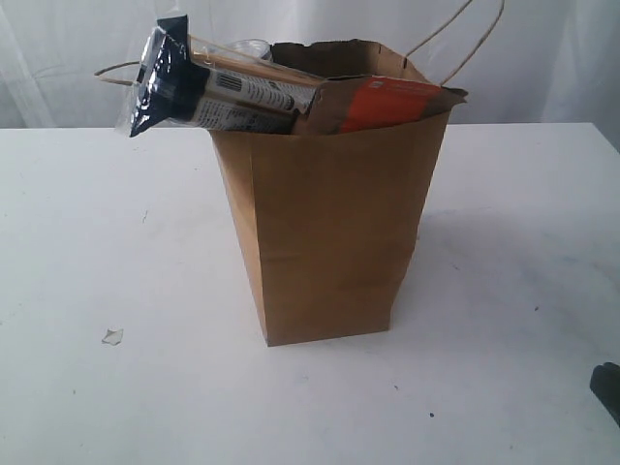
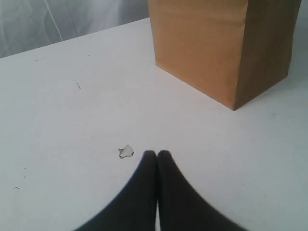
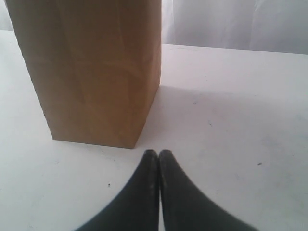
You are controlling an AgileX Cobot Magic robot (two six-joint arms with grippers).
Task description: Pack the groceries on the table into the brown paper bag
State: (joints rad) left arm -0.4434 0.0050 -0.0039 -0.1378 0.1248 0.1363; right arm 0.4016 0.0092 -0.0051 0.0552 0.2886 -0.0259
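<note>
While left gripper [image 2: 157,153] and right gripper [image 3: 159,152] sit closed, empty | brown paper bag [image 1: 329,242] upright, overfilled

The left gripper [image 2: 157,154] has two matte black fingers [image 2: 142,197], broad at the base and narrowing in a smooth curve to small rounded tips, with only a thin line between them. The right gripper [image 3: 159,153] looks the same, plain and black. In the exterior view, a small black piece [image 1: 607,389] of the robot shows at the edge.
</note>
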